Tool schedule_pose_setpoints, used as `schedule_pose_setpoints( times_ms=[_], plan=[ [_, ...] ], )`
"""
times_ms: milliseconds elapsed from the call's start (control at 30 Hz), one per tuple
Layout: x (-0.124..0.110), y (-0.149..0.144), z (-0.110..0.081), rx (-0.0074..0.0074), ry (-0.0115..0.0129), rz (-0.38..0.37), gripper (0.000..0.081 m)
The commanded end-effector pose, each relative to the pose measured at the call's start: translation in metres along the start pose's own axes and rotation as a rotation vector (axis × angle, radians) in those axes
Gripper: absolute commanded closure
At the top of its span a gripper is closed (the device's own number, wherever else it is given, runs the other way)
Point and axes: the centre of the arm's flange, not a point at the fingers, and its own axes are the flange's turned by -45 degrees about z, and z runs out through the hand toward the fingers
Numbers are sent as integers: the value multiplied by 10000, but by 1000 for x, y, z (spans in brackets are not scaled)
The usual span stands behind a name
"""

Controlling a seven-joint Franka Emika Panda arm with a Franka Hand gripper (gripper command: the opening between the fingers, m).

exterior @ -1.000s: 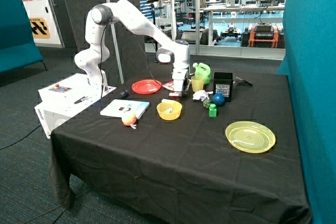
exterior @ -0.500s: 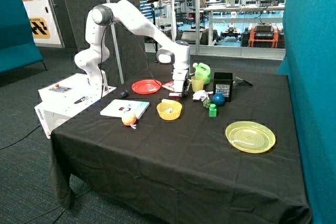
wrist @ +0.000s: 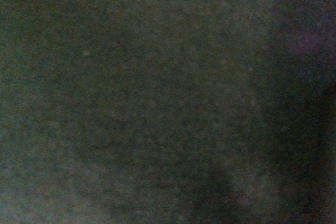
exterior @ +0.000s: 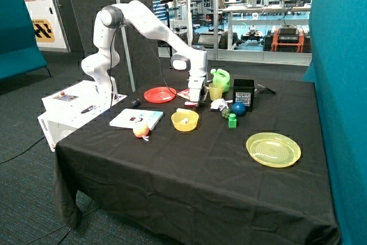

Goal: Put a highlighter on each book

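Nothing moved; gripper [exterior: 193, 102] low over pink book [exterior: 186, 93], grip state unclear.

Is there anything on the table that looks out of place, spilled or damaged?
Nothing looks spilled or damaged. The gripper is low beside the pink-red book; the white book lies flat near the table edge.

Very little differs from the earlier pictures. The gripper [exterior: 194, 102] has sunk slightly from its spot at the pink-red book [exterior: 187, 93], beside the red plate [exterior: 159, 94]: one second ago it stood a touch higher over the desk [exterior: 189, 159], half a second ago it was partly down, and now it is marginally lower. The arm's elbow joint [exterior: 180, 61] has dipped along with it.
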Motion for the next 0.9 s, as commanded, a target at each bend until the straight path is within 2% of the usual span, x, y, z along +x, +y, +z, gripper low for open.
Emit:
schedule_pose_setpoints(
  times_ms=[0, 500, 867],
  plan=[
    [-1, 4, 2, 22, 18, 72, 808],
    [-4, 2, 1, 22, 18, -24, 808],
    [-1, -5, -39, 22, 18, -279, 808]
  ],
)
